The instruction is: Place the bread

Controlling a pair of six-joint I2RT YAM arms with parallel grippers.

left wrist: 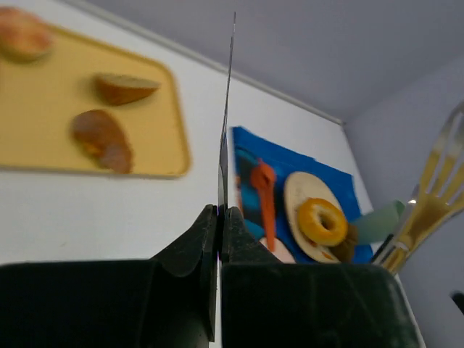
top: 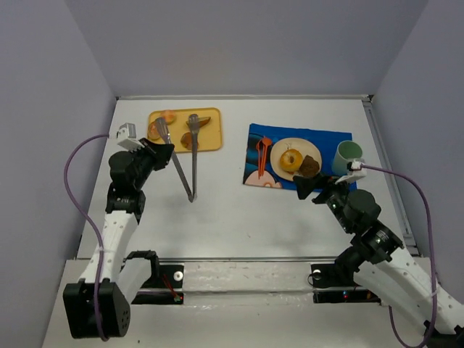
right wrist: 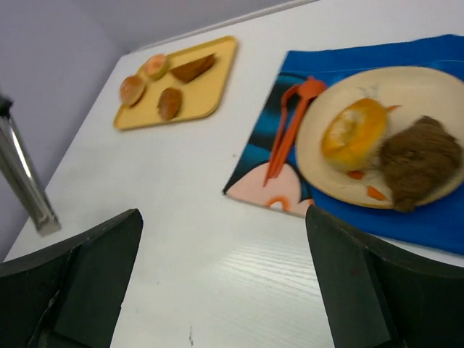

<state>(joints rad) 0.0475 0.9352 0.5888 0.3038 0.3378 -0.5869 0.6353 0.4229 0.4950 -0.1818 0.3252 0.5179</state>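
Note:
The bread (top: 188, 140) is a small reddish-brown oval chunk on the yellow tray (top: 210, 143) at the back left. It also shows in the left wrist view (left wrist: 101, 138) and the right wrist view (right wrist: 170, 103). My left gripper (top: 165, 150) is shut on one arm of the metal tongs (top: 190, 174), seen edge-on between the jaws in the left wrist view (left wrist: 226, 109). The tongs' tips hang over the tray, near the bread. The cream plate (top: 279, 156) lies on a blue placemat (top: 326, 138). My right gripper (top: 315, 190) is open and empty just in front of the placemat.
The tray also holds a pointed brown wedge (top: 205, 122) and two round pieces (top: 168, 114). The plate carries a yellow ring (top: 291, 159) and a dark brown piece (top: 310, 165). An orange utensil (top: 262, 156) lies left of the plate. A green cup (top: 348, 154) stands at its right.

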